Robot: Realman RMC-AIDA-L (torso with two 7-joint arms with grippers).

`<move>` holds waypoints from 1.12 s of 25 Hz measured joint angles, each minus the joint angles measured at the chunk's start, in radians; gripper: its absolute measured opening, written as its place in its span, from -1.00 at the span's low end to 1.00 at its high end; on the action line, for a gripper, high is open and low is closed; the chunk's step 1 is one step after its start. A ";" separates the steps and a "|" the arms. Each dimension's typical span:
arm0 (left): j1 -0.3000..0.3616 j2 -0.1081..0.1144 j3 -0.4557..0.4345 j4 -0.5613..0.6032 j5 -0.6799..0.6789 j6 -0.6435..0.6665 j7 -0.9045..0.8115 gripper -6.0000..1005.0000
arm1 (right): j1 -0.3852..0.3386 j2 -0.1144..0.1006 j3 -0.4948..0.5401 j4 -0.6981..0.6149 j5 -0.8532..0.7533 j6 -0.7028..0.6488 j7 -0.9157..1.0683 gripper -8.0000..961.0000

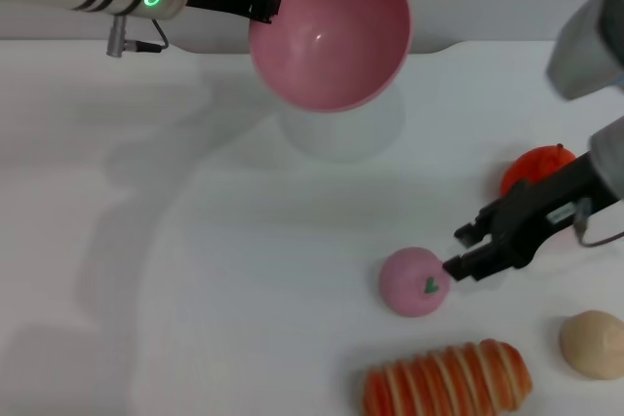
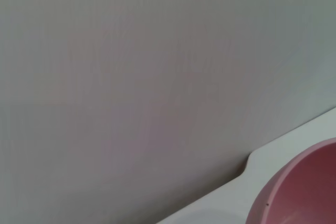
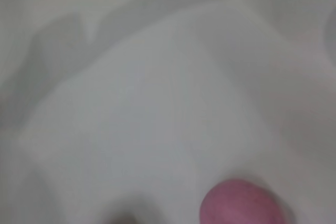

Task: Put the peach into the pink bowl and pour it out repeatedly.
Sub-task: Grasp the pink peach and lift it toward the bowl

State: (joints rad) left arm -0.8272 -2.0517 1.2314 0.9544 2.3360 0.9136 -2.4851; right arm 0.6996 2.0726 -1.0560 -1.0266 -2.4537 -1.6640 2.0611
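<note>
- The right gripper [image 1: 460, 251] reaches in low from the table's right edge, its fingers partly open; the lower fingertip [image 1: 455, 268] lies right at the peach's side, touching or just short of it, and nothing is clamped between the fingers.
- The peach [image 1: 414, 282] sits on the white table [image 1: 195, 270] toward the near right, not yet grasped.
- The left gripper [image 1: 261, 3] is up at the far edge, pinching the rim of the pink bowl [image 1: 330, 28] and holding it raised and tipped, mouth turned forward, empty.
- As I read it, a pour is done; the peach must be picked up and dropped in again.
- Around the peach: a striped bread [image 1: 448, 379] at the near edge, a beige lump [image 1: 593, 343] by the near right corner, an orange fruit [image 1: 531, 168] behind the right gripper.
</note>
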 joint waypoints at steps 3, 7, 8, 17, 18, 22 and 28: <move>0.002 -0.002 0.005 0.001 -0.004 0.003 0.000 -0.90 | 0.007 0.002 -0.060 0.040 0.000 0.049 0.009 -0.11; 0.005 -0.004 0.007 -0.001 -0.005 0.003 0.001 -0.90 | 0.007 0.005 -0.129 0.063 0.023 0.118 0.029 -0.12; 0.006 -0.005 0.009 -0.001 -0.005 0.003 0.001 -0.90 | 0.007 0.005 -0.143 0.071 0.027 0.134 0.032 -0.12; 0.038 -0.007 0.031 -0.001 -0.020 0.003 -0.005 -0.90 | 0.052 0.006 -0.229 0.185 0.036 0.272 0.074 -0.13; 0.045 -0.007 0.038 0.001 -0.022 0.006 -0.003 -0.90 | 0.058 0.006 -0.235 0.198 0.038 0.280 0.078 -0.13; 0.060 -0.004 0.041 0.007 -0.022 0.025 0.004 -0.90 | 0.067 0.009 -0.265 0.228 0.093 0.303 0.095 -0.14; 0.079 -0.003 0.042 0.008 -0.016 0.039 0.031 -0.90 | 0.051 0.007 -0.264 0.229 0.149 0.309 0.126 -0.21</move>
State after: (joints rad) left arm -0.7480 -2.0547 1.2732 0.9620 2.3202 0.9525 -2.4540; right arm 0.7505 2.0797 -1.3201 -0.7981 -2.3044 -1.3549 2.1866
